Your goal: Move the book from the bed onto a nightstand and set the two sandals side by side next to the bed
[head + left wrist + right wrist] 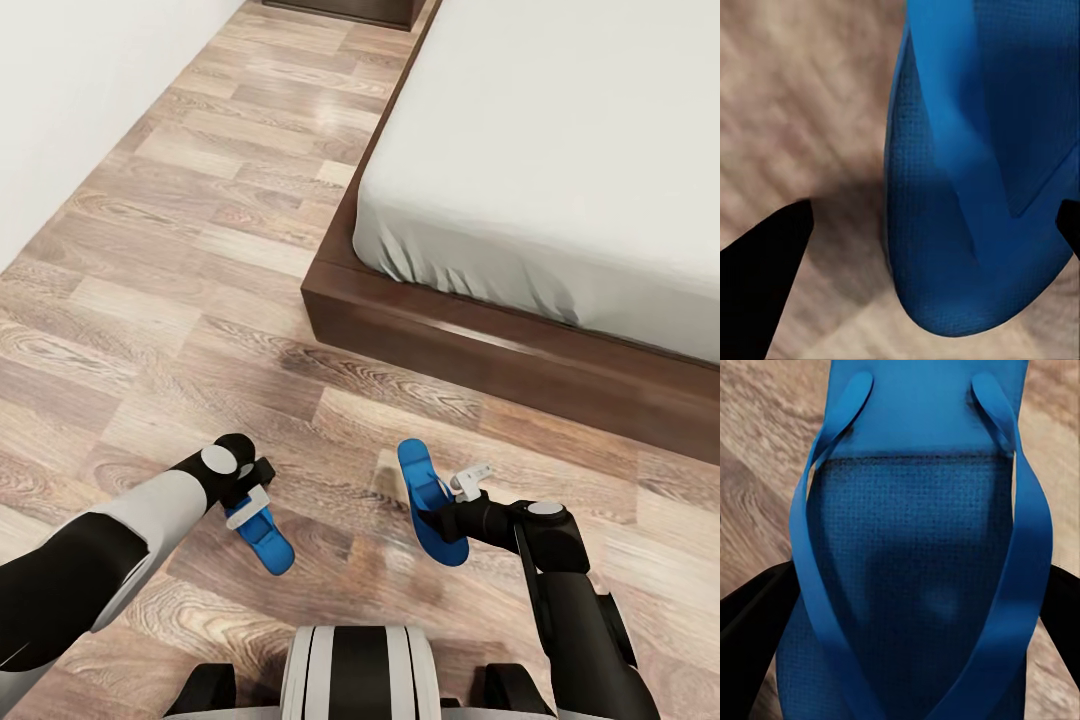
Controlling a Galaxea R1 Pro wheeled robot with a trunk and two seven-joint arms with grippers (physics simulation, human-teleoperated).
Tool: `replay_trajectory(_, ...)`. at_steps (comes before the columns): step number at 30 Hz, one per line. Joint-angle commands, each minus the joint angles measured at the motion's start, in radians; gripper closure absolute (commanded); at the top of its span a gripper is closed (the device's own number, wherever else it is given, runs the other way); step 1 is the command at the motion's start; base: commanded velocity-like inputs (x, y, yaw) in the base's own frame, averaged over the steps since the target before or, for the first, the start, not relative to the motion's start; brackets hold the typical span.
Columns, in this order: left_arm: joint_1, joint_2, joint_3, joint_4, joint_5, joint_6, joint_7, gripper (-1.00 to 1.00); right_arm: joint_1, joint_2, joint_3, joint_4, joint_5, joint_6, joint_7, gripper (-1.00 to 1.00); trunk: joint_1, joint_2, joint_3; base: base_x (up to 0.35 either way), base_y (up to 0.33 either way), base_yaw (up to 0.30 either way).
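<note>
My left gripper [252, 505] is open around one sandal [266, 541] and my right gripper [452, 502] grips the other sandal [428, 500] above the floor [200, 300]. The bed [560, 150] lies ahead to the right, nearer my right arm.

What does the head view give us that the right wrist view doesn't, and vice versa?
Head view alone: the bed with its dark wood frame, the white wall, the left end effector with one blue sandal, and both arms. Right wrist view alone: a close look at the straps and the textured footbed of the other sandal, lying between dark fingers. Both: that sandal at the right end effector, over the wood-plank floor.
</note>
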Motion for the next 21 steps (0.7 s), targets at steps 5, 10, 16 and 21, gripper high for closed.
replay_trajectory(5,0.001,0.001,0.003,0.051,0.000,-0.002,-0.001,-1.00,-0.001,0.001,-0.002,-0.001,0.008,0.003,0.010,1.00,0.000,0.000,-0.001,0.000,0.000,0.000)
replay_trajectory(10,0.001,0.000,0.005,0.051,0.001,-0.002,0.000,1.00,-0.001,0.001,-0.002,-0.001,0.008,0.002,0.010,1.00,0.000,0.000,-0.001,0.000,0.000,0.000)
replay_trajectory(16,0.001,-0.002,0.007,0.050,0.003,-0.002,0.006,1.00,-0.001,0.000,-0.002,-0.001,0.008,0.002,0.010,1.00,0.000,0.000,-0.001,0.000,0.000,0.000)
replay_trajectory(21,0.001,-0.005,0.007,0.047,0.004,-0.002,0.008,1.00,-0.001,0.000,-0.002,-0.001,0.008,0.002,0.010,1.00,0.000,0.000,-0.001,0.000,0.000,0.000)
